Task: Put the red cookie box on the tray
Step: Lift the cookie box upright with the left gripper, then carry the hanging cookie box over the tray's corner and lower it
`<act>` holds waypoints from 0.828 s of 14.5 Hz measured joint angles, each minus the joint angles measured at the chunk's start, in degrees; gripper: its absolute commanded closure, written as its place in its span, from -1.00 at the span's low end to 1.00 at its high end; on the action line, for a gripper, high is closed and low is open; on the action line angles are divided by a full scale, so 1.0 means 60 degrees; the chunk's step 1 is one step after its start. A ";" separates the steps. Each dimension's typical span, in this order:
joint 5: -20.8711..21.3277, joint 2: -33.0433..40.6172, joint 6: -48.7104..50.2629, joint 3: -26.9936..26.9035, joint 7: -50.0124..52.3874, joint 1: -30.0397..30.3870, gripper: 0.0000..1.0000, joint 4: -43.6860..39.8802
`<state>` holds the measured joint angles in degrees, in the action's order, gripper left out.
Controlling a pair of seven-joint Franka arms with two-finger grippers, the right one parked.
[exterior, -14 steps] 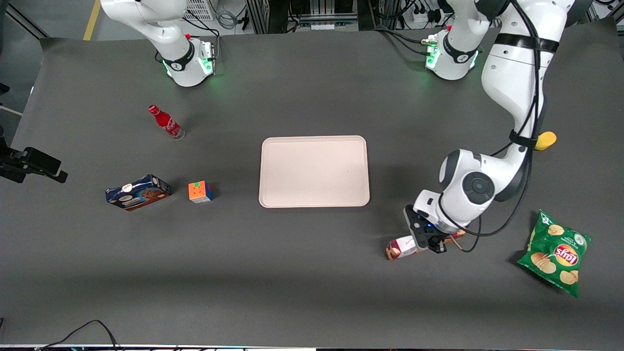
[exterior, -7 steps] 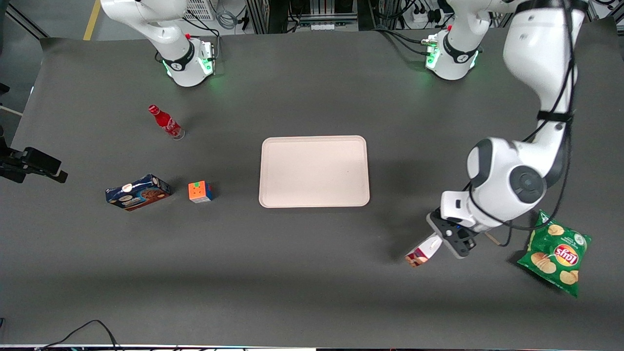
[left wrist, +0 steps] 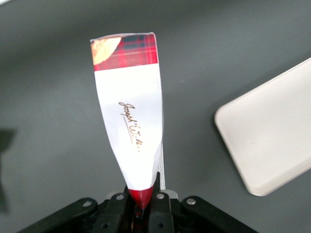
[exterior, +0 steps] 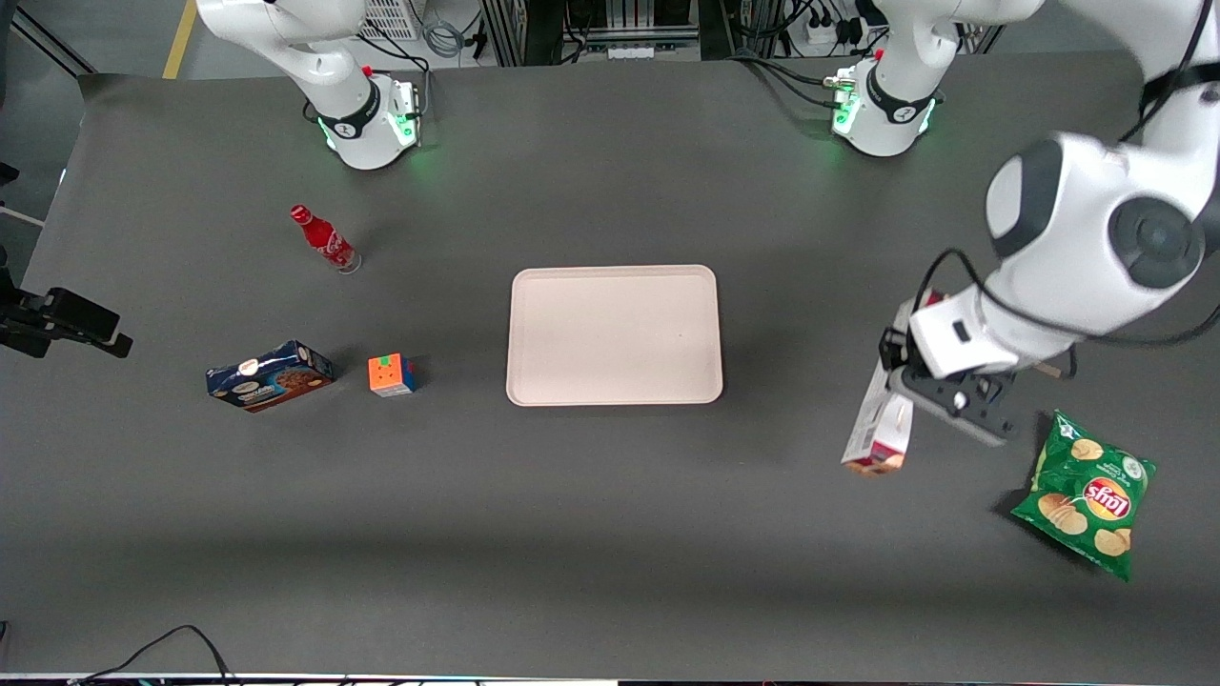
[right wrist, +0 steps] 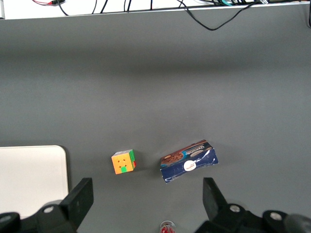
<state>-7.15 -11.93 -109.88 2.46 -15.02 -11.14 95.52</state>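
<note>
The red cookie box (exterior: 879, 424) hangs in the air, lifted off the table and pointing down, its white label panel and tartan end showing (left wrist: 130, 121). My left gripper (exterior: 917, 381) is shut on the box's upper end (left wrist: 144, 204), well above the table toward the working arm's end. The pale pinkish-beige tray (exterior: 615, 334) lies flat at the table's middle, with nothing on it; two rounded corners of the tray (left wrist: 272, 136) show in the left wrist view, beside the box.
A green chip bag (exterior: 1085, 494) lies on the table close to the gripper, nearer the front camera. Toward the parked arm's end are a blue cookie box (exterior: 270, 375), a colour cube (exterior: 391, 374) and a red bottle (exterior: 325, 239).
The left arm rose and swung away from the front camera with the red cookie box, lifting it off the table; the box turned from lying flat to hanging end-down.
</note>
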 measured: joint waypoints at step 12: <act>0.1261 0.0916 -0.4239 0.3363 0.7378 -0.0394 1.00 0.4220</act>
<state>0.42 -6.43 -135.31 22.64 29.25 -13.51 120.84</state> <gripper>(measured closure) 0.868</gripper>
